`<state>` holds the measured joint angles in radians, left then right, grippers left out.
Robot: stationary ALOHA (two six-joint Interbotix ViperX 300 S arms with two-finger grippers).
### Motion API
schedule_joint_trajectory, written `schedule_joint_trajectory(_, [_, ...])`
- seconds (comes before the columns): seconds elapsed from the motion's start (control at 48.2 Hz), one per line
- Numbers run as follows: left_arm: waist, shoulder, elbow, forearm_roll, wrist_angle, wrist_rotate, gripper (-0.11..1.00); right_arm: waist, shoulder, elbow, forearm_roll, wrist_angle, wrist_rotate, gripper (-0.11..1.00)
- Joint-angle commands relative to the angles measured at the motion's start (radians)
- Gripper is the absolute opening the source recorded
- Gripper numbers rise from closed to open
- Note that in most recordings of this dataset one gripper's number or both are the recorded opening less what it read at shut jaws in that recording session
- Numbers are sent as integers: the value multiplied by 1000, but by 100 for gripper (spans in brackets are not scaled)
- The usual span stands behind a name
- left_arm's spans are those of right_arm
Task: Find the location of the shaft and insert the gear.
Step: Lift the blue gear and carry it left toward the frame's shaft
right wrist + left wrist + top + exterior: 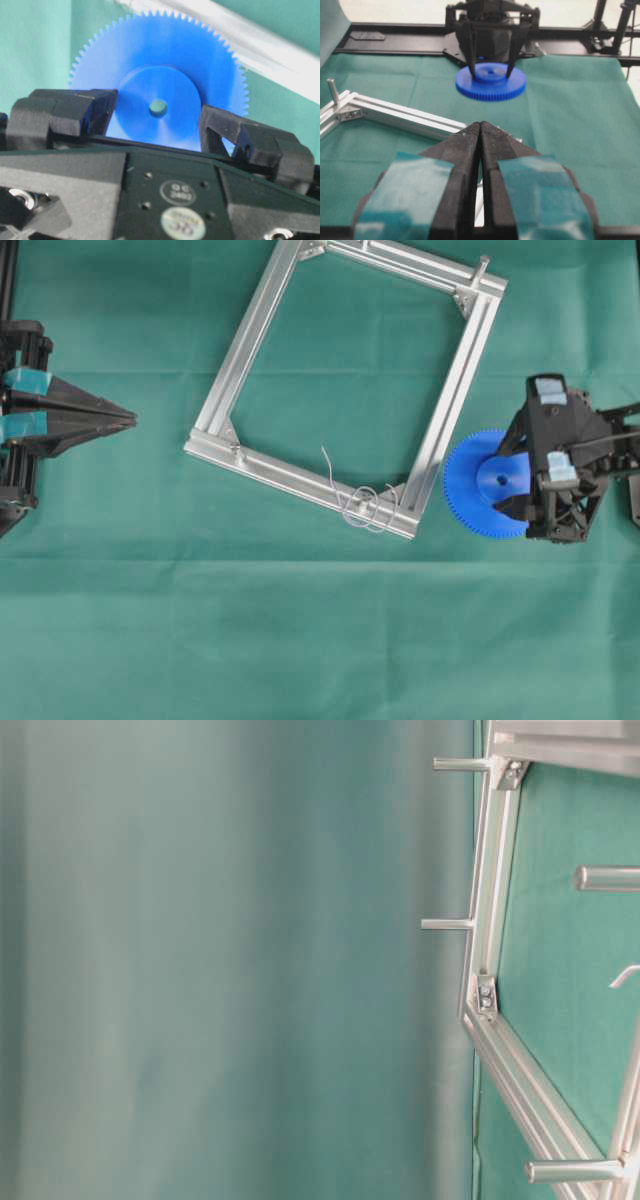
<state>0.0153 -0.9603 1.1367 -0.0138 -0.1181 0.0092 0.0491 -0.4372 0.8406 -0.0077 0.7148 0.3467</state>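
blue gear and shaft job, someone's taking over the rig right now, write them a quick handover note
Right tool: shut on the bright blue plastic toothed gear, fingers on its raised hub, just right of the square aluminium frame.
Left tool: shut, empty, far left.
Shaft: small grey metal pin on the frame's near rail, inside the looped pale wire.
Done: gear gripped.
Left: carry it over the pin and seat it.

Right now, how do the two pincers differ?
The left pincer is shut with its black fingers pressed together and holds nothing; the right pincer grips the hub of the blue gear. The left sits away from the aluminium frame; the right is close beside it. Both are black.
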Motion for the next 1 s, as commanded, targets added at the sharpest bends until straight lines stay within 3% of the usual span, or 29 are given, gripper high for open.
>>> schedule_joint_trajectory(0.0, [3, 8, -23, -3, -9, -3, 1, 0, -14, -60, 0, 17, -2, 68])
schedule_joint_trajectory(0.228, [5, 11, -23, -3, -11, -3, 1, 8, 43, -150, 0, 14, -3, 68])
schedule_joint_trajectory(0.623, [23, 9, -25, -5, -9, -5, 1, 32, 327, -399, 0, 38, -28, 68])
schedule_joint_trajectory(0.976, [23, 9, -23, -3, -3, 2, 1, 43, 483, -502, 3, 40, -12, 68])
